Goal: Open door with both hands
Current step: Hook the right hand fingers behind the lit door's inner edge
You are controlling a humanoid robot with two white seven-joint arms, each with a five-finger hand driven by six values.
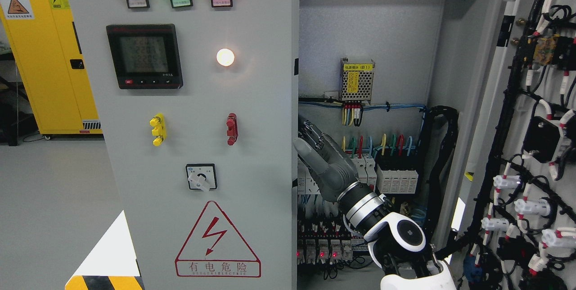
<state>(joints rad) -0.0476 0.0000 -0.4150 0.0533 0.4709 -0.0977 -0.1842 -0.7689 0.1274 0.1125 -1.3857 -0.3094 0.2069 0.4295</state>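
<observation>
Closest to me, right hand (pixel 321 157) reached up with fingers loosely apart, clamping nothing, its fingertips beside the left door (pixel 202 146) edge.

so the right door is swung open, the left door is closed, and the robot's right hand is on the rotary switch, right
Not quite. The right hand is not on the rotary switch; it reaches to the inner edge of the left door, in front of the open cabinet's wiring. The head view shows this. The right door is indeed swung open and the left door is closed.
</observation>
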